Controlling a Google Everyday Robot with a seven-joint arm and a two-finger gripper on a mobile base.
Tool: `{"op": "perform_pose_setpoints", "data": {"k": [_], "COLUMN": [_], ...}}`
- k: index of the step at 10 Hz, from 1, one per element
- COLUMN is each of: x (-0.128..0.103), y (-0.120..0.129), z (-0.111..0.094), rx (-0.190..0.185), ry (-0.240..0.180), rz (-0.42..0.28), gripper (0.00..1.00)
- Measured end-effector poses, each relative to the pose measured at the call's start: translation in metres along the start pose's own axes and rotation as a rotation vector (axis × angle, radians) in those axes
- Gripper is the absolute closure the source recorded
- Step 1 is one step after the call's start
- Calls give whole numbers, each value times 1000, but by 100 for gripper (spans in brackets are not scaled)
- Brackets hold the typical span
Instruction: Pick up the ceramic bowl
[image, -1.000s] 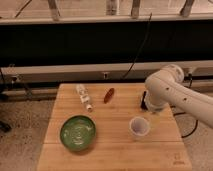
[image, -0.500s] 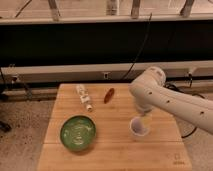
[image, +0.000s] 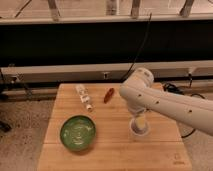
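Observation:
The ceramic bowl is round, shallow and glossy green, and sits on the front left of the wooden table. My white arm reaches in from the right across the table's right half. The gripper hangs below the arm's bend, just above a small white cup. It is well to the right of the bowl and mostly hidden by the arm.
A small white bottle lies at the back of the table, with a red-brown chili-shaped item to its right. A black wall panel and cables run behind the table. Floor surrounds the table edges.
The arm has swung leftward over the table, from the right edge toward the middle. It now covers the cup's upper side. The bowl, bottle and red item have not moved.

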Motion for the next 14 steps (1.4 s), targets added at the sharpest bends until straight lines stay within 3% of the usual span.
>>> {"op": "perform_pose_setpoints", "data": {"k": [7,14], "x": [-47,-85], "y": [-17,-20], "z": [1,5], "rx": [20,47], "ry": [12,50], "rz": [-217,-455], "gripper": [20,20]}}
